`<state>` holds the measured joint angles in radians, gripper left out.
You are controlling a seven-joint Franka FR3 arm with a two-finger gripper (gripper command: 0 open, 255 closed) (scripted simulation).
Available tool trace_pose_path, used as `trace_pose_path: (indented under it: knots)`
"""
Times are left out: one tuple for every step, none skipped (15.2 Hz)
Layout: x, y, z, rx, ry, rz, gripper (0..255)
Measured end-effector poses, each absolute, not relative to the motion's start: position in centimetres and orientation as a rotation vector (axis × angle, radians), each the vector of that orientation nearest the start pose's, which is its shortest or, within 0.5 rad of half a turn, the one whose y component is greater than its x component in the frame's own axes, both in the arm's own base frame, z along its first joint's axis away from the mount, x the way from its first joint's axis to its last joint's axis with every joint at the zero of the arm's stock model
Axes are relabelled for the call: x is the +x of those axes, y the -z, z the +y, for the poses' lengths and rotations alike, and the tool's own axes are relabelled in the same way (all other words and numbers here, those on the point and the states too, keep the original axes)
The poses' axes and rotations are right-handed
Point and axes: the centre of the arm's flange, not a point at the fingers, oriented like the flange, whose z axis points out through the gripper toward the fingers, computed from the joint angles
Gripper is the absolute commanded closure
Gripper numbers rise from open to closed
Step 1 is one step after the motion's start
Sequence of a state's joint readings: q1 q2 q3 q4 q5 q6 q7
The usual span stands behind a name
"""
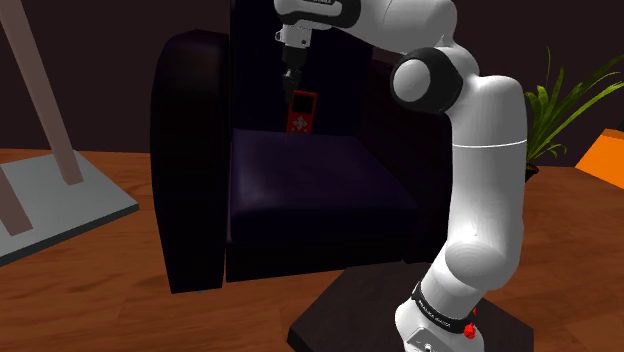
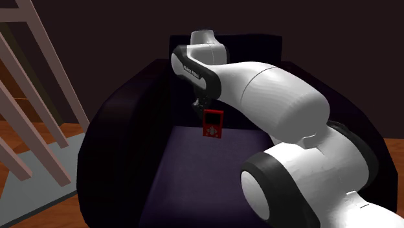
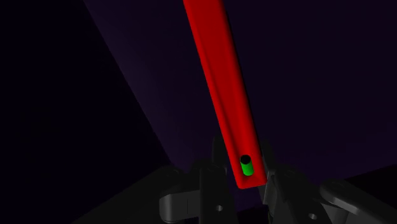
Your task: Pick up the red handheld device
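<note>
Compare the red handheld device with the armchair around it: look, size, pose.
The device is bright red; the armchair is a very dark purple. The device is small and slim; the armchair is broad and bulky. The device hangs upright, clasped at its top end by the tool; the armchair stands on the wooden floor.

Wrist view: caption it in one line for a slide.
Black gripper clasping the red handheld device by one end, a small green stub there, dark purple armchair beyond.

Smooth red device (image 3: pixel 224 95), wooden floor (image 1: pixel 120 290)
</note>
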<state>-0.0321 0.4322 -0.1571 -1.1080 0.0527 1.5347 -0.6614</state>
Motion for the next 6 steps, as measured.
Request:
trace_pose_path:
  knots:
    - [66.9, -57.9, -9.6, -3.06, -0.009, -0.762, 255]
    - [66.8, -58.5, -9.5, -3.059, -0.009, -0.762, 255]
    - [66.8, -59.1, -9.6, -3.06, -0.009, -0.762, 255]
    - [66.7, -59.5, -9.6, -3.06, -0.009, -0.762, 255]
    - [66.8, -60.0, -9.5, -3.059, -0.009, -0.762, 255]
    - [66.8, -60.3, -9.5, -3.059, -0.009, -0.762, 255]
